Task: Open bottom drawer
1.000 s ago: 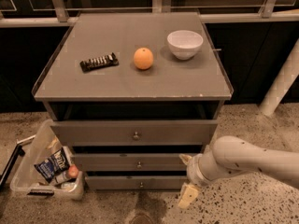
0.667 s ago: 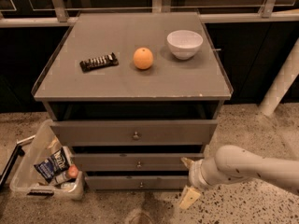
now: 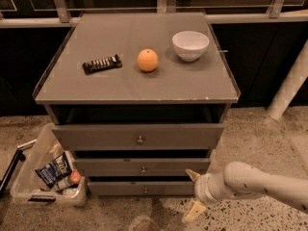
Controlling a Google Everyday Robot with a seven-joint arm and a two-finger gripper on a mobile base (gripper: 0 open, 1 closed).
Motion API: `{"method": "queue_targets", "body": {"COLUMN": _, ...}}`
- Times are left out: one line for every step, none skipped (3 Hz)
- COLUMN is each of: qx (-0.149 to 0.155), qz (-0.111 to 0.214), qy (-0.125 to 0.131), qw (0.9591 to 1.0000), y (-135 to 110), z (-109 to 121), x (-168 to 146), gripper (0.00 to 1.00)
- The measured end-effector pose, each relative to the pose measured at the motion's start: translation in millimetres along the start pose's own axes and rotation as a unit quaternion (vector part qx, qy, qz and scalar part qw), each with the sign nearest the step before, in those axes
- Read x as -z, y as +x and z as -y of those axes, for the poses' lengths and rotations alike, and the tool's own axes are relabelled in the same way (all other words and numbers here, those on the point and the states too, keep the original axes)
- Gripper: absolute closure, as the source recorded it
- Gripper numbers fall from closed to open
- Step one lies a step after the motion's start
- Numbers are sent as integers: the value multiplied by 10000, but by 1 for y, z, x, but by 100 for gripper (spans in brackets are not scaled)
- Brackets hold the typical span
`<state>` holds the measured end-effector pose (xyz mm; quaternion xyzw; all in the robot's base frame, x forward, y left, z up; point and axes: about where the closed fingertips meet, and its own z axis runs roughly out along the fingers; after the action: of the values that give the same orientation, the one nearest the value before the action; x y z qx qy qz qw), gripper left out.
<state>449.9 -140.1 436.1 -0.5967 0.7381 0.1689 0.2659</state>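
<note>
We are in the approach step: our end effector hangs released beside the bottom drawer, lowest beneath the tabletop's front edge. Next we must reach its knob.

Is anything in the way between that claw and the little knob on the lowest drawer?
Nothing visible is. The gripper, fingers open, is at the right end of the bottom drawer, with only bare drawer front between it and the knob. The plastic bin stands off to the left.
</note>
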Motion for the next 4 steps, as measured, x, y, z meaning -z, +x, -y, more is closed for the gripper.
{"method": "queue_targets", "body": {"qx": -128, "qz": 38, "qy": -88, "qw": 9999, "y": 6, "z": -2, "x": -14, "gripper": 0}}
{"method": "queue_targets", "body": {"qx": -143, "qz": 48, "qy": 7, "qw": 9999, "y": 25, "z": 8, "x": -42, "gripper": 0}}
{"method": "queue_targets", "body": {"qx": -169, "qz": 124, "qy": 120, "qw": 9997, "y": 50, "z": 22, "x": -76, "gripper": 0}}
{"method": "queue_targets", "body": {"qx": -6, "qz": 333, "qy": 250, "qw": 9991, "y": 69, "z": 30, "x": -102, "gripper": 0}}
